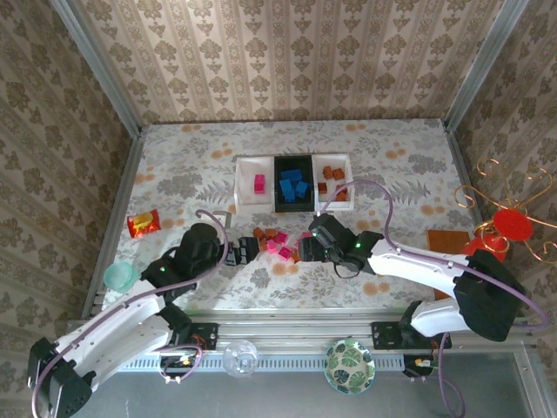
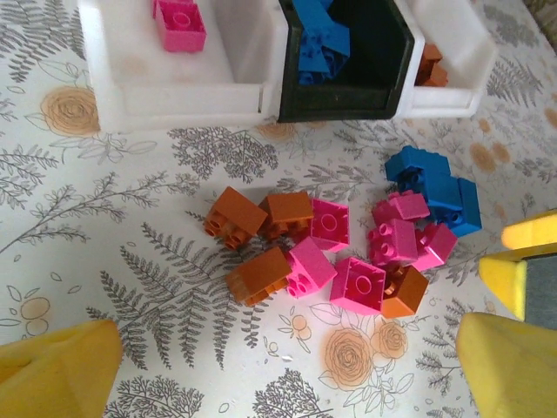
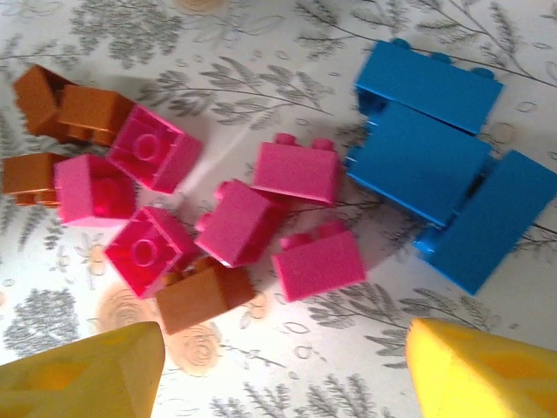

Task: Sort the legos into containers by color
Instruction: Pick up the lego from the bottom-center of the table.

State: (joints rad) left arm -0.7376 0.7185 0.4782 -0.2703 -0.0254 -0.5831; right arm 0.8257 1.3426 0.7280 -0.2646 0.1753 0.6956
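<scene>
The loose legos [image 1: 277,244] lie in a pile in front of the containers [image 1: 293,205]. A pink brick [image 2: 179,23] lies in the left white tray [image 2: 174,97], blue ones in the black tray [image 2: 344,103], orange-brown ones in the right white tray [image 2: 452,87]. My left gripper [image 2: 287,374] hovers open just short of the pile, its yellow fingers [image 2: 57,370] wide apart with nothing between them. My right gripper [image 3: 287,374] is open too, with bare table between its fingers; a pink brick [image 3: 318,261] and an orange-brown brick [image 3: 202,296] lie just beyond. Blue bricks [image 3: 426,157] lie at its right.
A shiny red-orange snack packet [image 1: 144,224] and a teal cup [image 1: 120,277] sit at the left. A brown block [image 1: 448,239] and a red wire ornament [image 1: 509,225] are at the right. Both grippers [image 1: 244,252] [image 1: 305,248] flank the pile closely.
</scene>
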